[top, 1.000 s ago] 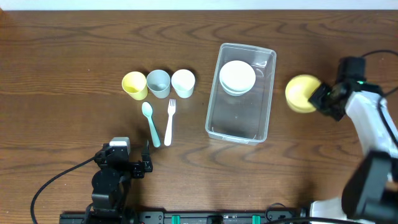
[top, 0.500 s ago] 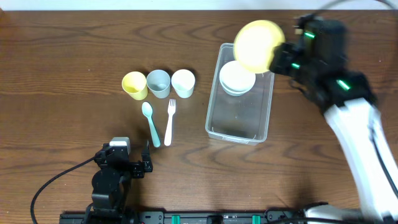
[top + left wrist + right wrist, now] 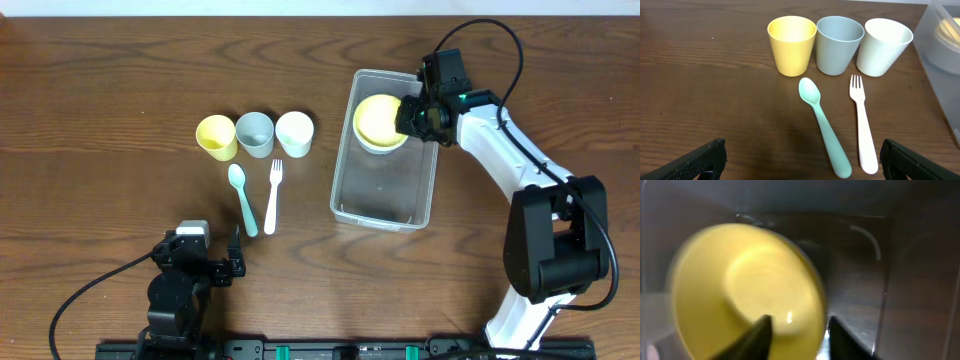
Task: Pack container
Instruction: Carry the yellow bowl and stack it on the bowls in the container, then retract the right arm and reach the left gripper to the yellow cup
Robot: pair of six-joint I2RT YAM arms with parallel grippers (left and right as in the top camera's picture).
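Observation:
The clear container [image 3: 384, 188] stands right of centre and holds a white bowl [image 3: 381, 148] at its far end. My right gripper [image 3: 408, 118] is opening to let go of a yellow bowl [image 3: 377, 117] inside the container, right over the white bowl. In the right wrist view the yellow bowl [image 3: 740, 290] sits tilted between my fingers [image 3: 795, 330], with the container's wall [image 3: 920, 280] to the right. My left gripper [image 3: 190, 270] is open and empty near the front edge; its fingers [image 3: 800, 160] frame the spoon and fork.
A yellow cup [image 3: 216, 137], a grey-blue cup [image 3: 254, 133] and a white cup [image 3: 294, 132] stand in a row left of the container. A teal spoon [image 3: 243, 200] and a white fork [image 3: 272, 195] lie in front of them.
My right gripper lifted the yellow bowl from the table right of the container, swung it left, and lowered it into the container over the white bowl. The left arm has not moved.

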